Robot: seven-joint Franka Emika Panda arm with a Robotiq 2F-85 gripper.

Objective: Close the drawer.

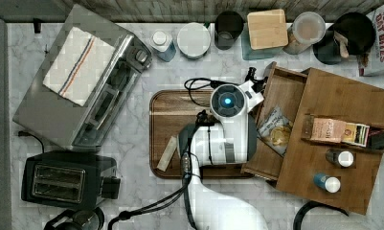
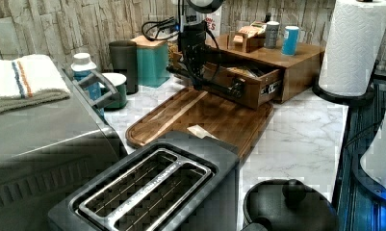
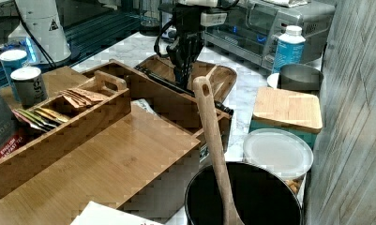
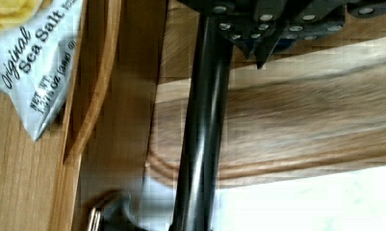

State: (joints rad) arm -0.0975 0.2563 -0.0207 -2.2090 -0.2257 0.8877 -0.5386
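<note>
Marble counter [image 2: 301, 134] lies under everything you see. Your gripper [image 2: 199, 79] hangs at the drawer's black bar handle [image 4: 200, 125], which crosses just beneath its fingers [image 4: 258, 45]; they are closed, but not on the bar. That drawer [image 1: 276, 96] stands pulled out from the wooden organizer box [image 1: 343, 96], over the edge of the dark serving tray [image 1: 168, 112], with a bag of sea salt chips [image 1: 275, 129] lying inside. Bottles [image 1: 334, 158] and tea packets [image 1: 338, 130] sit on the box top.
</note>
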